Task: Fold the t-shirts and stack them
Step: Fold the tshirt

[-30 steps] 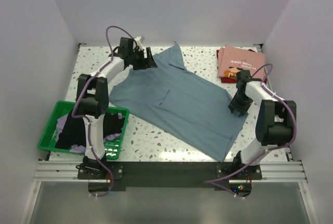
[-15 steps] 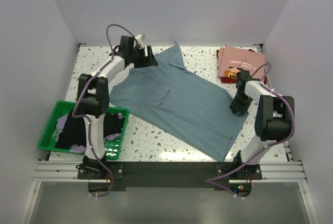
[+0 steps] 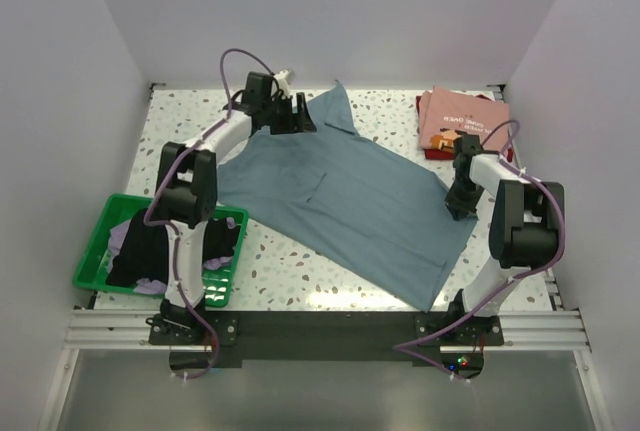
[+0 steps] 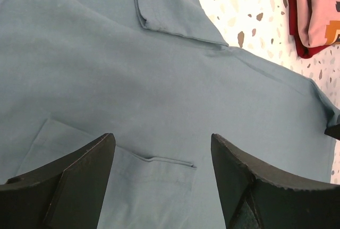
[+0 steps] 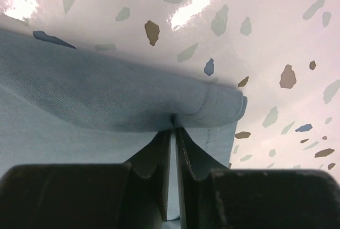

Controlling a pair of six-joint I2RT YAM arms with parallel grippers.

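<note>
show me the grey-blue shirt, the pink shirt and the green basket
grey-blue shirt [image 3: 350, 201], top external view, middle of its spread body
pink shirt [image 3: 465, 116], top external view, its folded top face
green basket [image 3: 92, 243], top external view, its left rim

Bright, even overhead light; glare patches gleam on the glossy speckled white worktop [image 5: 255, 53] toward twelve o'clock, while the black right pincer [image 5: 173, 133] at six o'clock looks blurred.

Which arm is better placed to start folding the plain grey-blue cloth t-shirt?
Right. The right gripper is shut on an edge of the grey-blue t-shirt; the left gripper hangs open above it, holding nothing.
</note>
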